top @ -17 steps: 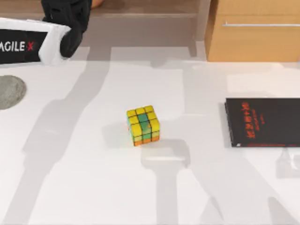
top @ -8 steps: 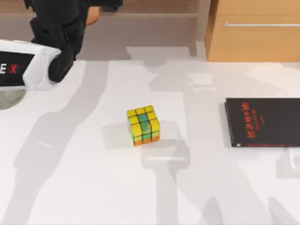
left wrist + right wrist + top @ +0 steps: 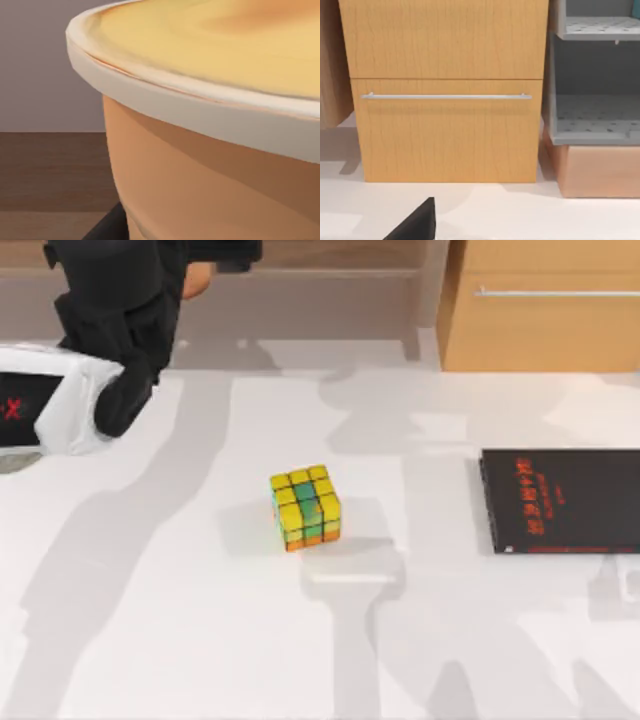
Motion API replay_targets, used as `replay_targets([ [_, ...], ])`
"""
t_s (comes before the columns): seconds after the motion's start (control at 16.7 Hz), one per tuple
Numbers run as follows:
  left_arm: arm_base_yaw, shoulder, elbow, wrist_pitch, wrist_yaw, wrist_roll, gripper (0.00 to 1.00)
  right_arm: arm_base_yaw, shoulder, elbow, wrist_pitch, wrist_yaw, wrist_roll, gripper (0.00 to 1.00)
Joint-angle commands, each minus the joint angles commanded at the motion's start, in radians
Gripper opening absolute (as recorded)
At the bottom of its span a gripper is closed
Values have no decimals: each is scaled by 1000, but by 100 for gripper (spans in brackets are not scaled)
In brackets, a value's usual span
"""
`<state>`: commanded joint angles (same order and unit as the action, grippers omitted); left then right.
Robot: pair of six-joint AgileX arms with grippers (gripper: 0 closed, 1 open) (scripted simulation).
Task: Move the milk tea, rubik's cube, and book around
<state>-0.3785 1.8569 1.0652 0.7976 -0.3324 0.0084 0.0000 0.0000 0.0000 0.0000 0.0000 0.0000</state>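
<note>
Rubik's cube (image 3: 305, 506) mid white table (image 3: 200, 640) (black book (image 3: 560, 500) right), wooden cabinet (image 3: 445, 90) behind, left pincer's grip unclear.

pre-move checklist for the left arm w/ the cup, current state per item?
1. Milk tea close in front of the left wrist camera: ok.
2. Left gripper's grasp on the cup: cannot tell; only a dark fingertip is visible.
3. Left arm at the table's far left corner in the top view, apart from other items: ok.
4. Rubik's cube upright mid-table, untouched: ok.
5. Black book flat at the table's right edge, out of the left arm's way: ok.
6. Cup level, no spill: cannot tell; the lid rim looks slanted, but the camera itself may be tilted.
</note>
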Motion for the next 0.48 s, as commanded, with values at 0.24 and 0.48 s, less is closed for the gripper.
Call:
replay_targets([
  [0.24, 84, -40, -68, 100, 108, -23, 0, 0, 0, 0, 0, 0, 0, 100],
  [0.48, 256, -66, -200, 269, 329, -52, 0, 0, 0, 0, 0, 0, 0, 100],
])
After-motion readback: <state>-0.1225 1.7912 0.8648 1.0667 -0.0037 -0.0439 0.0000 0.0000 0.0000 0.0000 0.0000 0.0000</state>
